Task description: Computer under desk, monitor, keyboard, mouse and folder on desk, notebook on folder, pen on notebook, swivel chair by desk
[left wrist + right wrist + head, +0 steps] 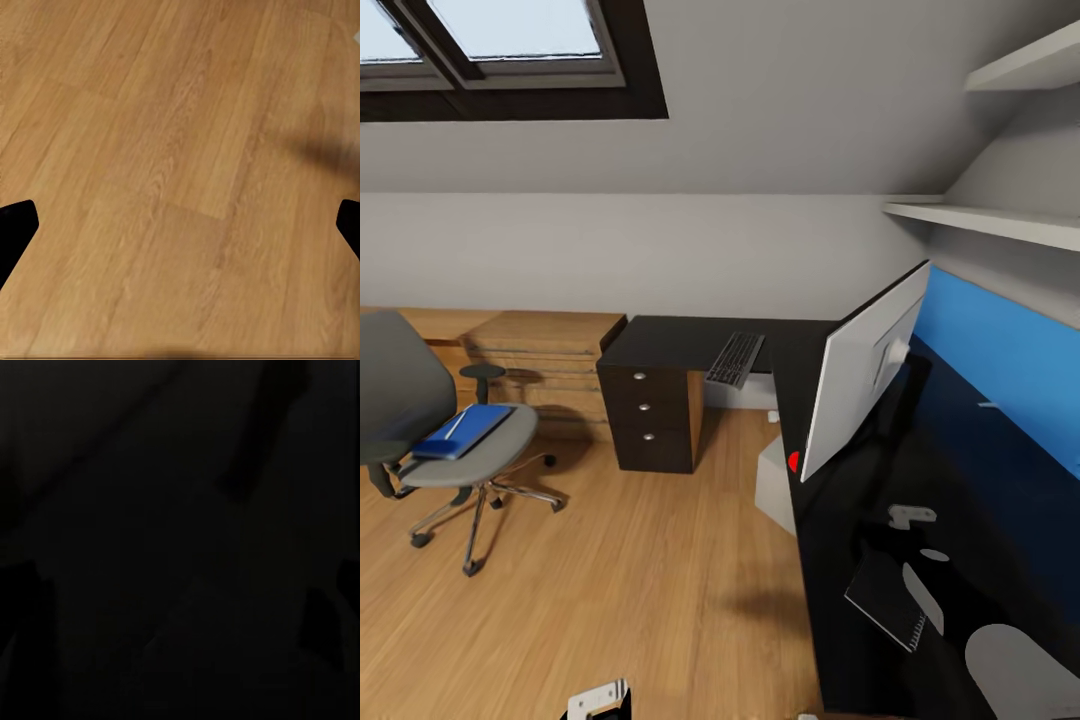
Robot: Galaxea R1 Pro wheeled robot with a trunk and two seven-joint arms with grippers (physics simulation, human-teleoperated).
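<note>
Currently, your inventory:
Folder [464, 430]: on swivel chair [470, 460] seat, awaiting transfer.
Keyboard [736, 359]: overhanging desk [670, 345] edge.
Notebook [888, 600]: on desk.
Left gripper [180, 225]: jaws wide, over floor [180, 150].
Right gripper: cannot tell.

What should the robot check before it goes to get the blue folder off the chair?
1. Folder lying on the swivel chair seat: ok.
2. Monitor standing on the desk: ok.
3. Keyboard fully on the desk: not ok, it overhangs the edge.
4. Notebook on the desk: ok.
5. Left end effector open over bare floor: ok.
6. Right end effector: cannot tell, picture too dark.
</note>
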